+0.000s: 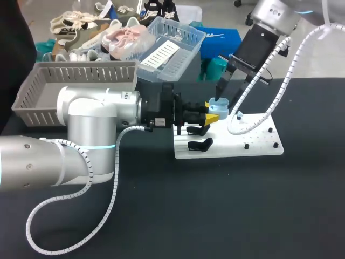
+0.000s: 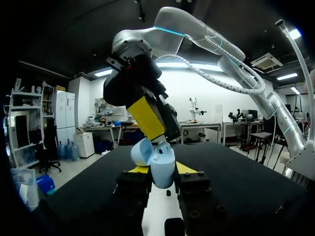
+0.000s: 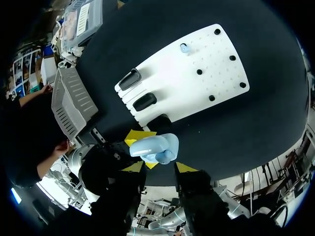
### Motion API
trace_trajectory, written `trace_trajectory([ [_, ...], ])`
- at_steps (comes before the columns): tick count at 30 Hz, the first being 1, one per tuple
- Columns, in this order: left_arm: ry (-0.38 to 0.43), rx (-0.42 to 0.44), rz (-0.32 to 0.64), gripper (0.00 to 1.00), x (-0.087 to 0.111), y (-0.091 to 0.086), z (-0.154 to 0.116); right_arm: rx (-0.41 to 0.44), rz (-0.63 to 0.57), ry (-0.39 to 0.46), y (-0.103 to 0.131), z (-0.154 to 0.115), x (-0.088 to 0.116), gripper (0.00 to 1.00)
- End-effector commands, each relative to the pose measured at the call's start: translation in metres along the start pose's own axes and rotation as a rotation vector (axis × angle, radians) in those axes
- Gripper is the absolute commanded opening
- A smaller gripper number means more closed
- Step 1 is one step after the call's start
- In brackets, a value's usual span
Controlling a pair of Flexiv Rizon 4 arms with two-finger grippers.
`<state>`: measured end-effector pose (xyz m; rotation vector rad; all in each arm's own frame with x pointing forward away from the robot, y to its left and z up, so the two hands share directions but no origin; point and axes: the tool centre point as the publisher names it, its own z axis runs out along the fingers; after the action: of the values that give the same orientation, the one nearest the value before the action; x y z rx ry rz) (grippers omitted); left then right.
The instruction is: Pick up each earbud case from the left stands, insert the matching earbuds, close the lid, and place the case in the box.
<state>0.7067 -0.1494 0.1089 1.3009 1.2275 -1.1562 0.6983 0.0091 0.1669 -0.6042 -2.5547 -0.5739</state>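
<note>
As one case (image 1: pixel 218 107) gapes, one earbud (image 3: pixel 184 47)

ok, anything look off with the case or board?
Nothing stands out. The left hand holds the blue case, lid open; one earbud sits on the white board, all three black stands empty.

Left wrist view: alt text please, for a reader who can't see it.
The left gripper grips an open light-blue earbud case upright between its yellow tips, lid tipped back. The right gripper hangs from above, right at the case's opening. A white board lies beneath.
</note>
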Motion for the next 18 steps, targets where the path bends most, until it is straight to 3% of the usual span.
trace_trajectory([
  [1, -0.001, -0.001, 0.001, 0.0, 0.001, 0.0, 0.0, -0.003, -0.007, -0.016, -0.001, -0.007, 0.006, 0.36],
  [8, -0.001, -0.001, 0.001, 0.0, 0.001, 0.0, 0.0, 0.058, 0.008, -0.227, -0.008, -0.016, 0.016, 0.4],
  [11, -0.001, -0.001, 0.001, 0.0, 0.001, 0.0, 0.0, 0.044, 0.009, -0.251, -0.011, -0.018, 0.017, 0.47],
  [18, -0.001, -0.001, 0.001, 0.0, 0.001, 0.0, 0.0, 0.031, 0.032, -0.336, -0.02, -0.024, 0.011, 0.53],
])
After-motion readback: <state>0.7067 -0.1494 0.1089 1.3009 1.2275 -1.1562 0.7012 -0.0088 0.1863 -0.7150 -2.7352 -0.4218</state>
